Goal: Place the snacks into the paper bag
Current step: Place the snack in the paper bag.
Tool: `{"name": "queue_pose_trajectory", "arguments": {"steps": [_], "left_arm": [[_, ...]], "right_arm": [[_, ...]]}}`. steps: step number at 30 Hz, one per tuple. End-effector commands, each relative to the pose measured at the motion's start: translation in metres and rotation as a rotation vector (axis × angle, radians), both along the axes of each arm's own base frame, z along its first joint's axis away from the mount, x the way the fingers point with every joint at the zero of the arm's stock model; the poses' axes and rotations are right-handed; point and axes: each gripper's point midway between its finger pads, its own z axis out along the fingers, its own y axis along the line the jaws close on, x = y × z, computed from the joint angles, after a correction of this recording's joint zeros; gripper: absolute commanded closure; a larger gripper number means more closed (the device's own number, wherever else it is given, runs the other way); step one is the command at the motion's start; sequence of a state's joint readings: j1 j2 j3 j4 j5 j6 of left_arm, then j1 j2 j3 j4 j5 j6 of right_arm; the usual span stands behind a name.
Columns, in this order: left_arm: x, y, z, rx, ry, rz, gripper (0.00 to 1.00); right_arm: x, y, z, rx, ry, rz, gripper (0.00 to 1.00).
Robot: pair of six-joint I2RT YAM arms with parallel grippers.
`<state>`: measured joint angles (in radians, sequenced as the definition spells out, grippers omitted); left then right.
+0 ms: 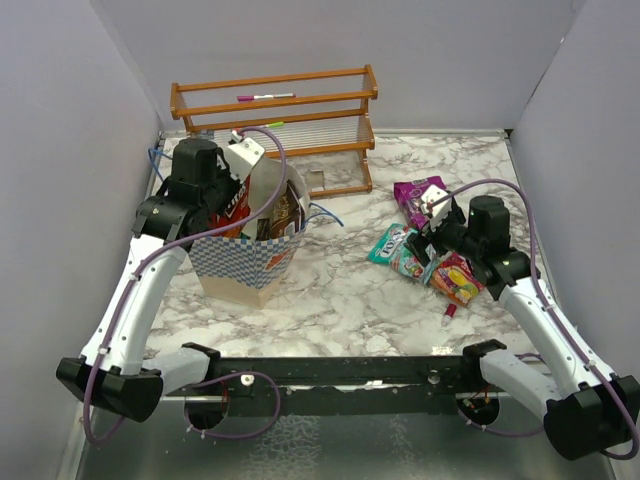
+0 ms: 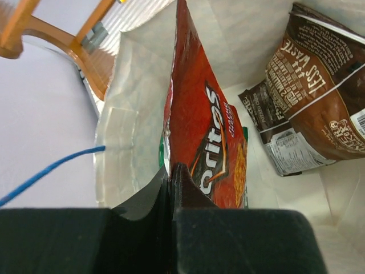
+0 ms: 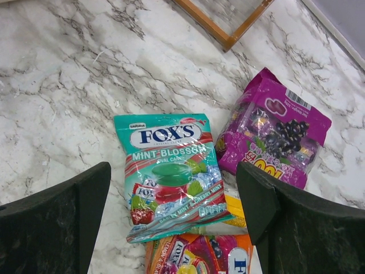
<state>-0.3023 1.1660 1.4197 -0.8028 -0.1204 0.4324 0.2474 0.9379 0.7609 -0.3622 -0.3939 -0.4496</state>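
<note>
Two packets stand inside the blue-and-white checkered paper bag (image 1: 240,268): the red Doritos bag (image 2: 208,131), whose edge your left tool (image 2: 173,182) pinches with its fingers pressed together, and a glossy brown snack bag (image 2: 319,97) leaning apart from it near the bag's other inner wall. Well to the right of the paper bag, on the marble worktop (image 1: 340,290), your right tool (image 3: 174,182) hangs spread wide above the teal Fox's Mint Blossom pack (image 3: 168,165). The magenta candy pack (image 3: 274,128) and a red-yellow pack (image 3: 197,257) lie just beside it.
</note>
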Motion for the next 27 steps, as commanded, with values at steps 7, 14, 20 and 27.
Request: {"name": "queue_pose_trajectory", "arguments": {"steps": [7, 14, 20, 27], "left_arm": [[0.003, 0.001, -0.036, -0.031, 0.040, 0.025, 0.98], [0.004, 0.002, -0.057, -0.016, 0.089, 0.031, 0.88], [0.004, -0.002, -0.060, -0.021, 0.097, 0.009, 0.73], [0.006, -0.007, -0.046, -0.046, 0.060, -0.013, 0.50]], "right_arm": [[0.008, -0.010, -0.008, -0.037, -0.006, -0.047, 0.09], [0.008, -0.010, -0.012, -0.046, 0.003, -0.047, 0.09], [0.009, -0.011, -0.013, -0.051, 0.003, -0.052, 0.09], [0.010, -0.015, -0.015, -0.051, 0.015, -0.081, 0.09]]}}
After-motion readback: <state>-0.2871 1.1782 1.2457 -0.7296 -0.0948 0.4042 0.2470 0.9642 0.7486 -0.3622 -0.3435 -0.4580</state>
